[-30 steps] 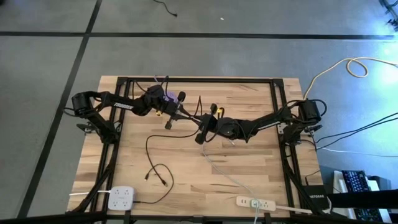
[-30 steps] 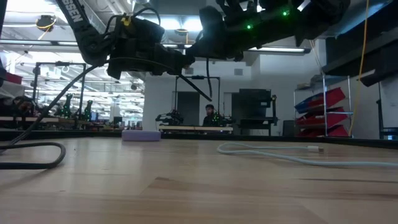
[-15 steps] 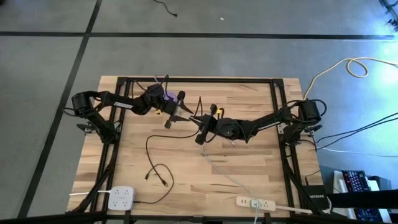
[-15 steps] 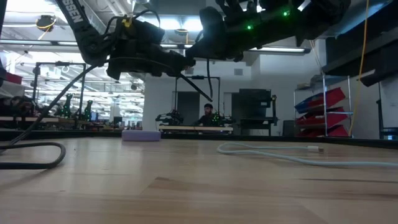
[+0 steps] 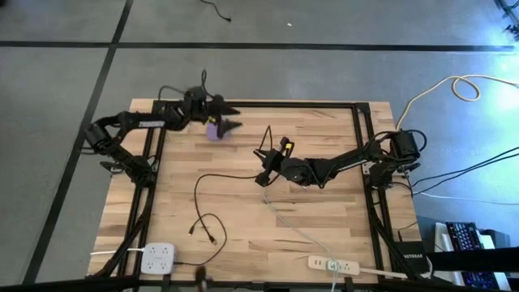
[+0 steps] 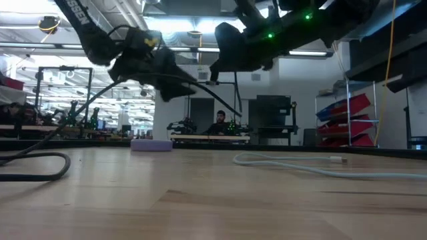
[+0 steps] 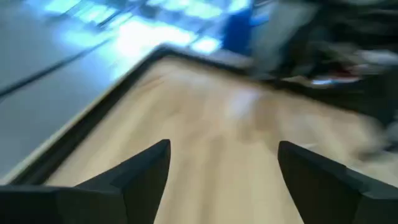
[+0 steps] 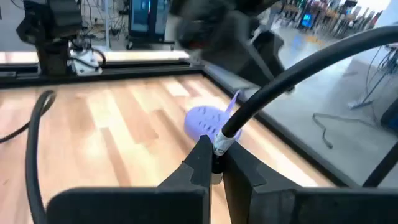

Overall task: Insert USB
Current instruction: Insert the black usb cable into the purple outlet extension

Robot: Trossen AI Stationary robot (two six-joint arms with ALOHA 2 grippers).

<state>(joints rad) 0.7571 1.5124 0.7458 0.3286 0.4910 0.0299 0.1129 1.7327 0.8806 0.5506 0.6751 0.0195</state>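
My right gripper hovers over the table's middle, shut on the plug end of a black USB cable. The cable's slack runs down to a loop lying on the table. A lavender block lies flat on the wood at the far left. My left gripper is raised beside that block. It is open, with nothing between its fingers. My right gripper pinches the cable's plug, just below its pale collar, between its two fingertips. The fingers come about level from the table's right, pointing left. The plug is held clear of the table, and the cable rises out of the fingers at a slant.
A white cable runs from the middle to a white power strip at the near edge. Another power strip sits at the near left. A black frame borders the table. A person shows far behind.
My left gripper has opened, let go of the black cable beside my right gripper, and swung back toward the table's far left, ending by the lavender block. The freed cable now sags from my right gripper, which has stayed in place, shut.
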